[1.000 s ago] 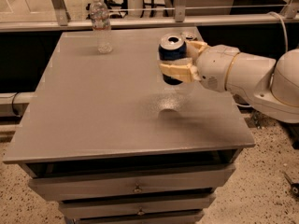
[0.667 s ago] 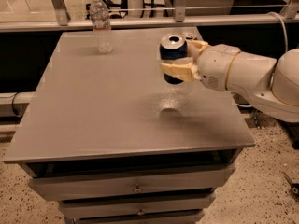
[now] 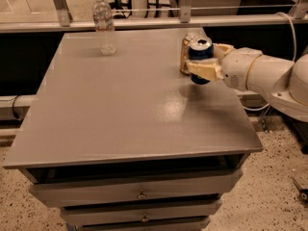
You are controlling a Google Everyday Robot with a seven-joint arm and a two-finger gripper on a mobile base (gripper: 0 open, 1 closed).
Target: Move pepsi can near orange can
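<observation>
The pepsi can is dark blue with a silver top and sits upright in my gripper, whose cream fingers are shut around its side. It hangs just above the table at the back right. The orange can is orange-gold and stands right behind and to the left of the pepsi can, mostly hidden by it, near the table's far right corner. The white arm comes in from the right edge of the view.
A clear plastic water bottle stands at the table's back left. The grey table has drawers below its front edge. A metal rail and cables run behind the table.
The gripper has carried the pepsi can toward the back right, up beside the orange can. The water bottle has not moved.
</observation>
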